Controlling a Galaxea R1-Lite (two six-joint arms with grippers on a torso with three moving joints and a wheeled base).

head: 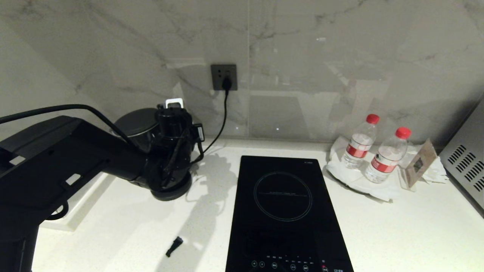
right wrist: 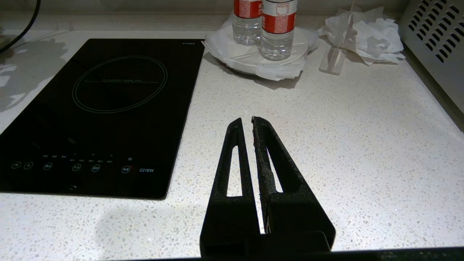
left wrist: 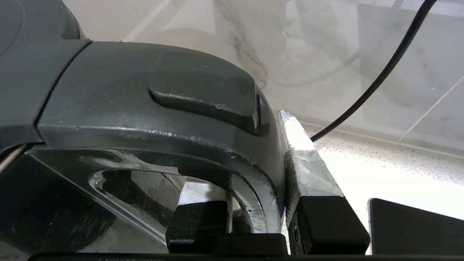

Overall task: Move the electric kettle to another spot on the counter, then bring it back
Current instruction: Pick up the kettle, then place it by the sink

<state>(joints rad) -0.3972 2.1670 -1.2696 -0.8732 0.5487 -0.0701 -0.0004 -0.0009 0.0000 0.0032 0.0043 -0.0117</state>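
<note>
The electric kettle (head: 137,121) stands at the back left of the white counter (head: 397,234). Only its round dark lid and upper body show behind my left arm (head: 75,151). In the left wrist view my left gripper (left wrist: 246,174) is shut on the kettle's black loop handle (left wrist: 253,206): one taped finger (left wrist: 308,163) presses its outer side and the other finger (left wrist: 195,217) sits inside the loop. A round black base (head: 172,190) shows under the arm. Whether the kettle rests on it is hidden. My right gripper (right wrist: 244,121) hangs shut and empty over the counter (right wrist: 344,127), in front of the cooktop's right side.
A black glass cooktop (head: 283,211) lies mid-counter. Two water bottles (head: 372,151) stand on a white plate at the back right, beside a card stand and a vented appliance (head: 467,170). A cord (head: 221,124) drops from the wall socket (head: 224,77). A small black piece (head: 174,245) lies near the front.
</note>
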